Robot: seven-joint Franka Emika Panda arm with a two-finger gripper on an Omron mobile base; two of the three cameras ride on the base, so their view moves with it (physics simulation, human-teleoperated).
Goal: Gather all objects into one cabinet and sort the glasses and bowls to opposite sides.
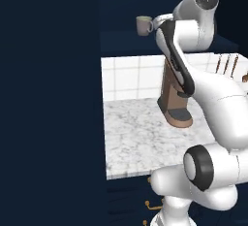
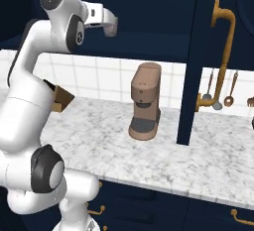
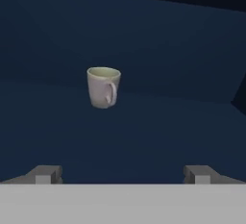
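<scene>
- Closest in, the white arm rises from the base and bends up high toward the wall cabinet.
- In the hand view the gripper has its two finger tips set wide apart, nothing between them.
- From the right base view, the hand sits up at cabinet height, pointing into the dark navy interior.
- Below, the marble counter stretches out, with the brown coffee machine standing upright on it against the white tiled wall.
- Off to the right, a tall navy door with a long golden bar handle stands open, edge toward us; utensils hang on the wall behind it.
- Farther in, the grey-beige mug stands upright on the cabinet shelf, handle turned toward the camera's right, well ahead of the finger tips and apart from them.
- In the left base view, the same mug shows just left of the hand, up on the shelf.
</scene>
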